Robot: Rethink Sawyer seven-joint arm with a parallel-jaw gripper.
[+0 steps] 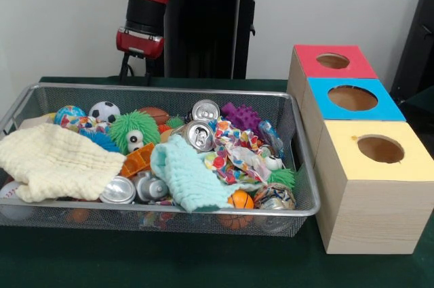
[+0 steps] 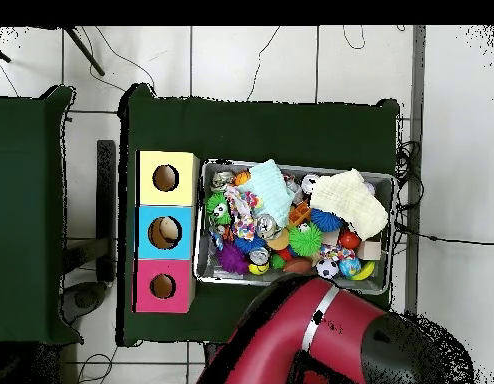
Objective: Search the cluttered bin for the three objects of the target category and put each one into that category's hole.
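Nearest the front camera is the yellow-topped wooden box, first in a row of three that runs back through a blue-topped box to a red-topped box, each with a round hole in its lid. The gripper hangs at the far side of the table behind the bin's back rim, below the red and black arm; only thin dark tips show under its red wrist, and I cannot tell whether the claw is wide or narrow. It holds nothing that can be seen. Just in front of it lies the bin, a shallow silver mesh basket on the dark green table, beside the row of boxes and apart from them. Inside, towards the back, sit a small soccer ball, a green fuzzy toy with eyes, a purple spiky toy and two upended drink cans. Further out, a pale yellow cloth covers the bin's left part in the front view, a mint green cloth lies in the middle, a patterned cloth just beside it, and a small orange ball rests near the front rim. From overhead the arm's bulk covers the middle of the bin's back rim.
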